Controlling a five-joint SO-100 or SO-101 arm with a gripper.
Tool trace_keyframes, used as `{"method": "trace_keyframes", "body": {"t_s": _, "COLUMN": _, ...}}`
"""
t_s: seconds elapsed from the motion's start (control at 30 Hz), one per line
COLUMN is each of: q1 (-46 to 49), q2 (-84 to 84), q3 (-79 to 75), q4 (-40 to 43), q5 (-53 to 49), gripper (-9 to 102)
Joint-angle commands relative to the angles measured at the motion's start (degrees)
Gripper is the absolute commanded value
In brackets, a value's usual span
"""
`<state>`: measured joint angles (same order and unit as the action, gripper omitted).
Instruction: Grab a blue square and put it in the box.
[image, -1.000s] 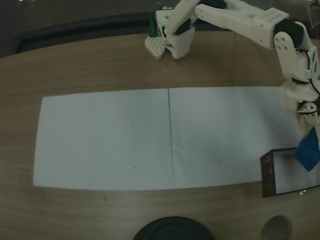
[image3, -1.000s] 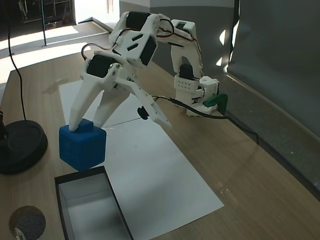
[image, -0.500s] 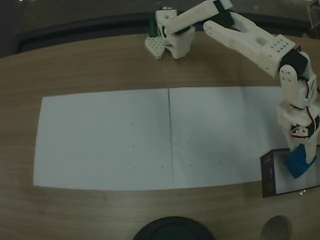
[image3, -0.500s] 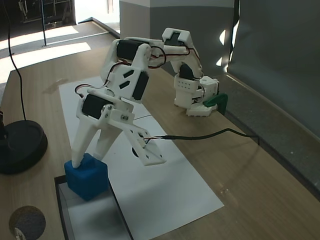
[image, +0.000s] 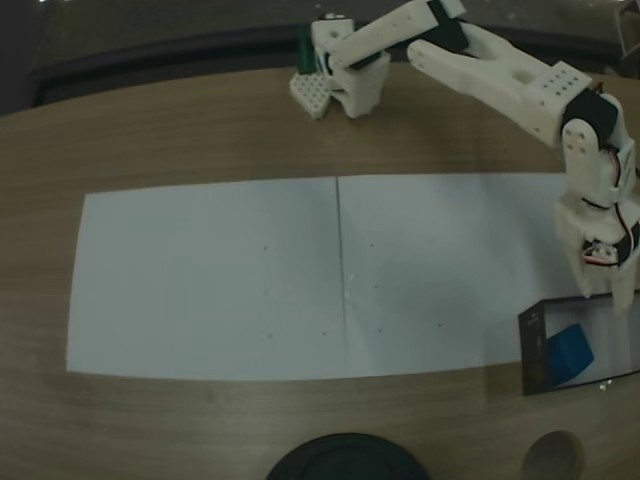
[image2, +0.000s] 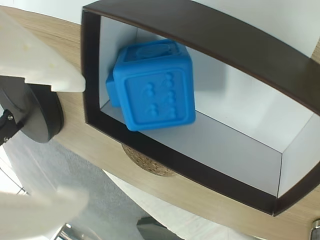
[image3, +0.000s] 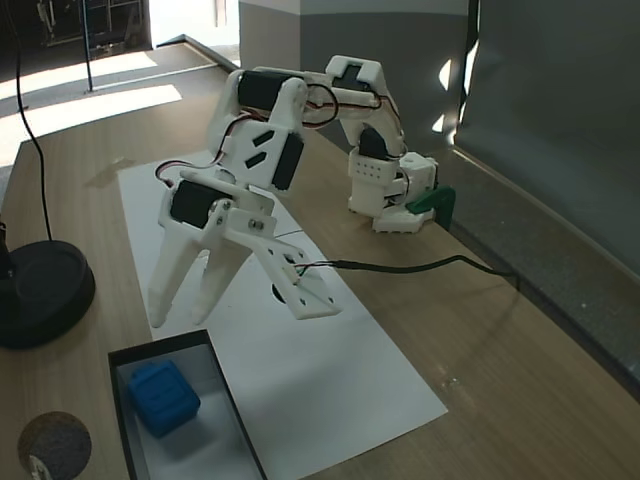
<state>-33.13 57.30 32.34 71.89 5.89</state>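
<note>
While the square (image3: 163, 397) lies tilted inside the box (image3: 118, 358) against a wall, you see the gripper (image3: 180, 322) above it, fingers spread and empty.

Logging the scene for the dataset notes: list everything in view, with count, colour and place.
blue square: one, bright blue, lying inside the box, free of the gripper.
box: one, dark walls, pale bottom, at the paper's end.
paper sheet: one, white, across the wooden table.
round base: one, black, on the table beside the box.
round cork disc: one, brownish, near the box corner.
cable: one, black, trailing over the table.
arm: one, white, bolted at the table's far edge.
gripper: one, white, open, above the box.
</note>
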Motion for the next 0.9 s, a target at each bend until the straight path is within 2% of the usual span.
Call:
{"method": "trace_keyframes", "body": {"t_s": 0.0, "q1": 2.2, "q2": 9.8, "q3": -6.8, "q4": 5.6, "q5": -0.6, "gripper": 0}}
{"method": "trace_keyframes", "body": {"t_s": 0.13, "q1": 6.5, "q2": 19.0, "q3": -10.5, "q4": 19.1, "q5": -1.0, "gripper": 0}}
{"method": "trace_keyframes", "body": {"t_s": 0.27, "q1": 12.0, "q2": 30.3, "q3": -11.3, "q4": 26.8, "q5": -1.2, "gripper": 0}}
{"method": "trace_keyframes", "body": {"t_s": 0.5, "q1": 21.3, "q2": 55.9, "q3": 3.5, "q4": 27.1, "q5": -3.5, "gripper": 0}}
{"method": "trace_keyframes", "body": {"t_s": 0.7, "q1": 23.5, "q2": 78.5, "q3": 24.3, "q4": 25.5, "q5": -5.8, "gripper": 0}}
{"method": "trace_keyframes", "body": {"t_s": 0.87, "q1": 24.0, "q2": 97.5, "q3": 42.5, "q4": 20.8, "q5": -7.5, "gripper": 0}}
